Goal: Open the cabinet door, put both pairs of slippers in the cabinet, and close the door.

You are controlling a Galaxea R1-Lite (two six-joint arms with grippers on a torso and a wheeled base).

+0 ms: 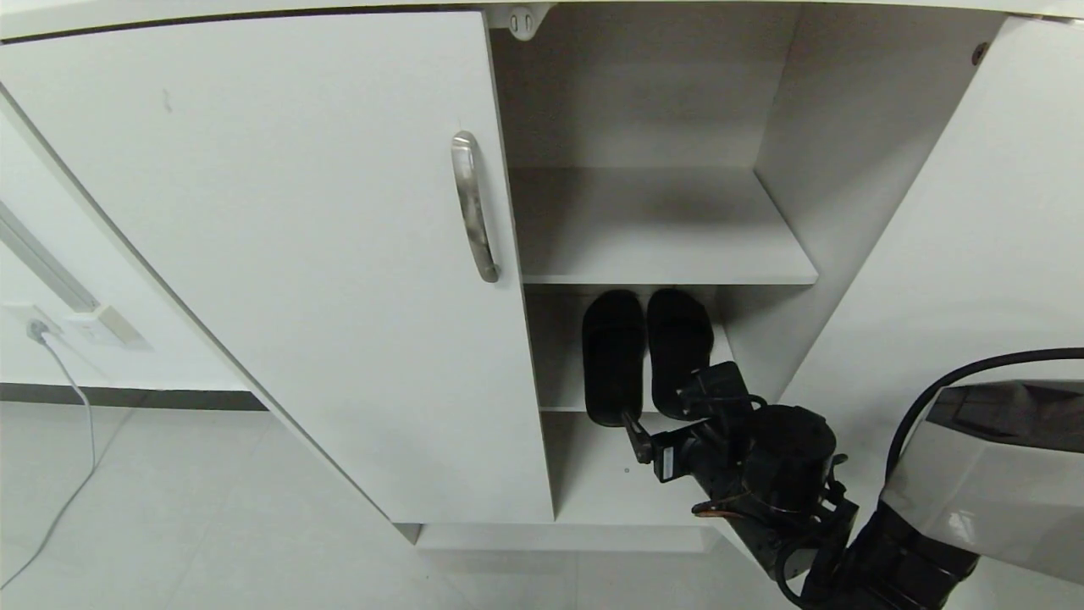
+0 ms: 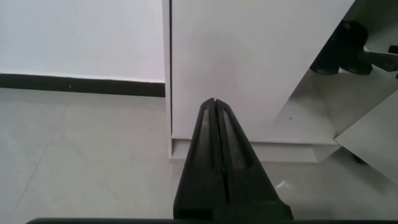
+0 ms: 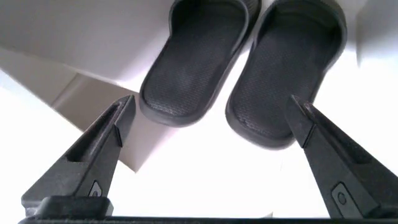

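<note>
Slippers (image 3: 193, 68) sit before spread right claw (image 3: 211, 104)

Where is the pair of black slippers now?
In the head view, the black slippers lie side by side on the second shelf from the top, right of the closed door, ahead of the open right gripper.

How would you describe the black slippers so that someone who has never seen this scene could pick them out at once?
Find the white cabinet whose right door stands open. Inside, look below the upper shelf to the next shelf down. There lie the black slippers, a pair side by side, the only dark things resting on the white shelves.
</note>
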